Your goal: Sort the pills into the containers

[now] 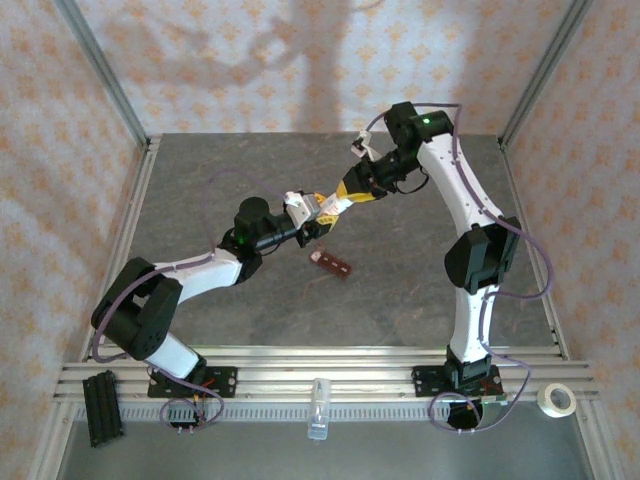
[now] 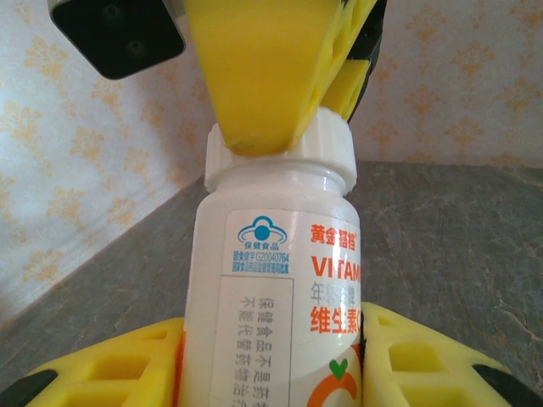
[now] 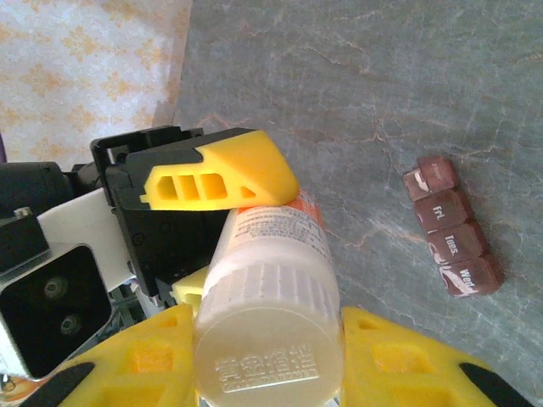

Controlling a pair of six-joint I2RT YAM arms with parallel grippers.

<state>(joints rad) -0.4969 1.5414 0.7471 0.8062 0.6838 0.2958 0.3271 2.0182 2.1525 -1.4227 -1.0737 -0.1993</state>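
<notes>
On the surface, the containers (image 1: 332,264) lie flat, apart from both arms. Above them, the left end effector (image 2: 271,365) is clamped on the white pill bottle (image 2: 280,254), and the right end effector (image 3: 271,365) is clamped on its cap (image 3: 267,339). Step in hand: uncapping. The next move likely requires twisting the cap while the body is held steady.

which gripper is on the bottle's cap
The right gripper: it is closed on the white cap of the bottle. The left gripper instead clamps the labelled body, away from the cap.
</notes>
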